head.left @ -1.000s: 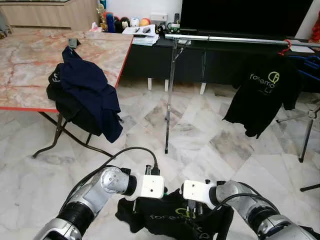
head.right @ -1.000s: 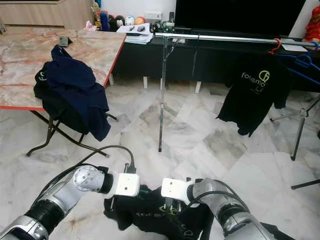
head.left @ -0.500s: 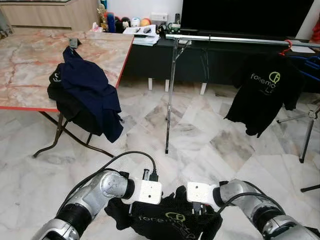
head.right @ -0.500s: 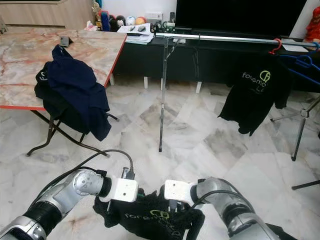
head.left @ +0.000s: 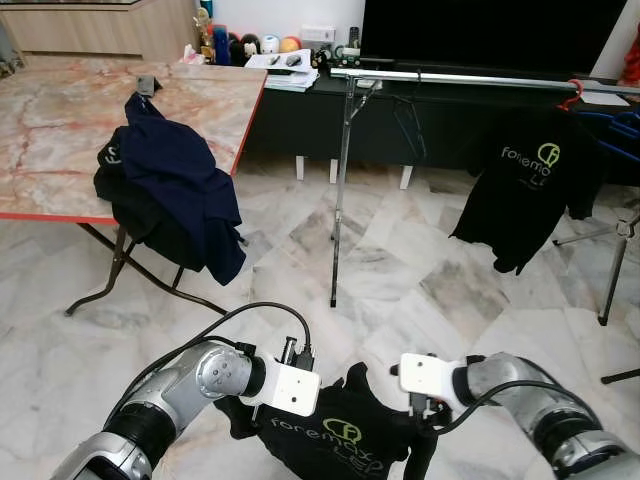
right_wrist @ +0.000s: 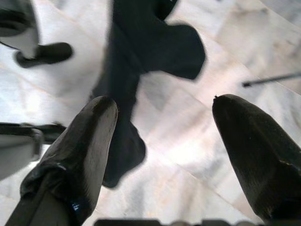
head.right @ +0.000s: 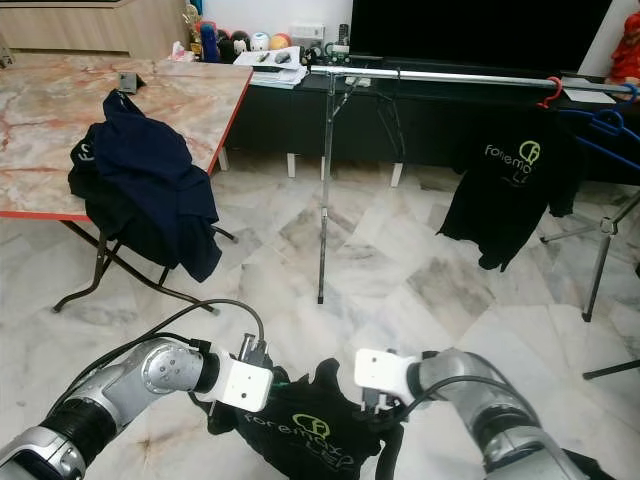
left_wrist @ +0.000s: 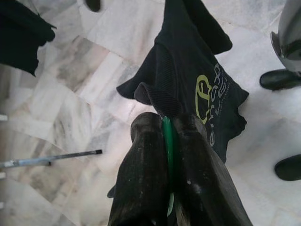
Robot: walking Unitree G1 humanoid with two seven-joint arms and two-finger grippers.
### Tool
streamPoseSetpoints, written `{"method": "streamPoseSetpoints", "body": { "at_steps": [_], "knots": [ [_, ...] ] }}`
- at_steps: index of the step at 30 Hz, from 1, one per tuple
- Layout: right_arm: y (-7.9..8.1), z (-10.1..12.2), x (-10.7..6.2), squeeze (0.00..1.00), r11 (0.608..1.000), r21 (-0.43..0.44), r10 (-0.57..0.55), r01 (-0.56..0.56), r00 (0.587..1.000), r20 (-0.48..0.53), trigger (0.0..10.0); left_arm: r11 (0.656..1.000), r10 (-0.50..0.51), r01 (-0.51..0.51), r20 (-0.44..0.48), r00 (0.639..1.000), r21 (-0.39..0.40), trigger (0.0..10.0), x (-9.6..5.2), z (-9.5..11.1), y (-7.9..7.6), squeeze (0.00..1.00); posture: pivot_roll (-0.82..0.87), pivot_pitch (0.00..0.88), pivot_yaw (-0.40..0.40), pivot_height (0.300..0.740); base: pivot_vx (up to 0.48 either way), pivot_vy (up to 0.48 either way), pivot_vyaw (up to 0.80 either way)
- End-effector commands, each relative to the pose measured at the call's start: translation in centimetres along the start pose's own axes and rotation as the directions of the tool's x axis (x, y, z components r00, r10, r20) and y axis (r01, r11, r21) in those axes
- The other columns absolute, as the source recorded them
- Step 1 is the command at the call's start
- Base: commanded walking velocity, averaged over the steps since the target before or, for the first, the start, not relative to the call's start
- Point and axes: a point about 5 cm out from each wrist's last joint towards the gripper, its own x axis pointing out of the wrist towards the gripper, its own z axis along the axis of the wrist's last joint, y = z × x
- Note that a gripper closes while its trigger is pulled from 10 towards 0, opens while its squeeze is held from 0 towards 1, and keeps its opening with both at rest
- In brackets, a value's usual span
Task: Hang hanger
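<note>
A black T-shirt (head.left: 340, 440) with a yellow-green logo hangs on a green hanger (left_wrist: 168, 141) low over the floor in front of me. My left gripper (left_wrist: 167, 120) is shut on the green hanger at the shirt's collar. Just beside the shirt's right sleeve, my right gripper (right_wrist: 162, 103) is open with nothing between its fingers (right_wrist: 89, 136). Across the back right runs the silver clothes rail (head.left: 480, 78), where another black logo T-shirt (head.left: 530, 185) hangs from a red hanger (head.left: 572, 95).
A marble-top folding table (head.left: 60, 150) stands at the left, with navy and black clothes (head.left: 170, 190) draped over its edge. The rack's upright pole (head.left: 340, 190) stands mid-floor. Blue hangers (head.left: 620, 125) hang at the rail's far right, and a tripod leg (head.left: 612, 270) stands there too.
My right gripper has let go of the shirt and moved off to the right, open. The shirt now hangs spread from the left gripper, its logo facing up.
</note>
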Motion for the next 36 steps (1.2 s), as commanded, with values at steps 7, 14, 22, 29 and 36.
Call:
{"method": "streamPoseSetpoints", "body": {
  "at_steps": [7, 14, 22, 29, 36],
  "knots": [
    [-1.1, -0.8, -1.5, 0.00, 0.995, 0.060, -0.084, 0.083, 0.996, 0.019, 10.0, 0.989, 0.031, -0.035, 0.030, 0.999, 0.146, 0.0, -0.7, 0.5, 0.9, 0.00, 0.08, 0.095, -0.033, 0.740, 0.000, 0.000, 0.00],
    [0.2, -2.0, -1.1, 0.00, 0.999, 0.017, -0.041, 0.042, 0.998, -0.052, 10.0, 0.968, 0.019, -0.047, 0.114, 0.993, 0.248, 4.9, -0.9, 2.1, 1.2, 0.00, 0.08, 0.103, -0.034, 0.740, 0.000, 0.000, 0.00],
    [0.9, -2.5, -0.6, 0.00, 0.998, 0.000, -0.062, 0.062, 0.995, -0.082, 10.0, 0.935, -0.060, 0.006, 0.141, 0.988, 0.356, 10.0, -1.1, 2.7, 0.4, 0.00, 0.09, 0.118, -0.028, 0.740, 0.000, 0.000, 0.00],
    [1.0, -2.7, -0.6, 0.00, 0.996, 0.006, -0.088, 0.089, 0.993, -0.080, 10.0, 0.912, -0.086, 0.005, 0.179, 0.980, 0.410, 10.0, -1.4, 3.6, 0.4, 0.00, 0.10, 0.125, -0.027, 0.740, 0.000, 0.000, 0.00],
    [1.1, -2.6, -0.5, 0.00, 0.988, 0.110, -0.106, 0.108, 0.994, -0.026, 10.0, 0.882, -0.108, -0.020, 0.243, 0.964, 0.471, 10.0, -1.8, 4.9, 0.4, 0.00, 0.10, 0.127, -0.024, 0.740, 0.000, 0.000, 0.00]
  ]
}}
